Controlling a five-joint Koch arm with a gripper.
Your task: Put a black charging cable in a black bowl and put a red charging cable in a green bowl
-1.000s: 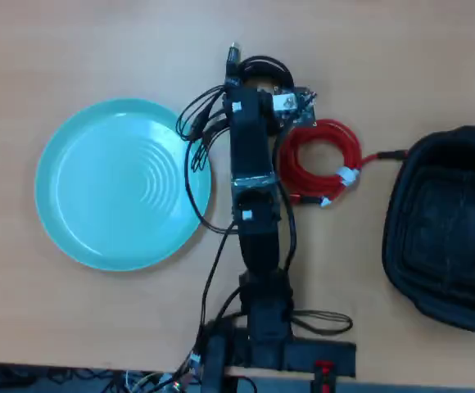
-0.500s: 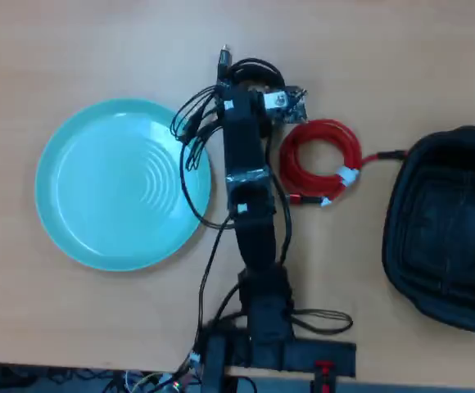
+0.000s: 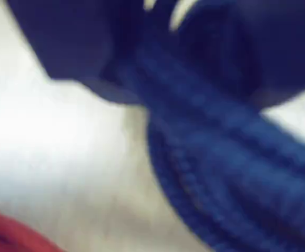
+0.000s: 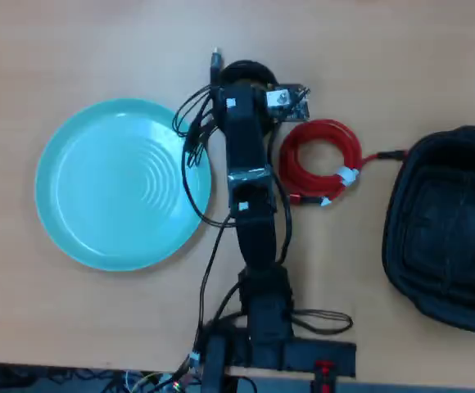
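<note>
Table [image 4: 401, 49]: light wooden top, fills the overhead view.

Green bowl [image 4: 82, 221]: large round turquoise dish with ripple rings at its centre, left of centre in the overhead view. Nothing lies in it. Loose black robot wires [image 4: 190, 155] cross its right rim.

Black bowl [image 4: 401, 246]: dark rounded-square container with a thick rim, at the right edge of the overhead view, partly cut off by the frame. Nothing lies in it.

Red charging cable [image 4: 303, 155]: bright red coil with a white tie on its lower right side, lying on the table between the arm and the black bowl. One plug end reaches right toward the black bowl's rim; another lies at the coil's lower edge. A red blur in the lower left corner of the wrist view [image 3: 10, 236] is probably this cable.

Black charging cable [image 4: 246, 72]: dark coil at upper centre of the overhead view, mostly hidden under the arm's head, with a plug end [image 4: 215, 57] sticking up and left. In the wrist view a thick dark ribbed band [image 3: 221, 178], heavily blurred, fills the right half.

Arm [image 4: 254, 229]: black, reaching from the bottom edge up the middle of the overhead view.

Gripper [image 4: 250, 82]: over the black coil. Fingers hidden by the arm's head; whether they are apart or together cannot be told.

Labels: no writing readable in either view.
</note>
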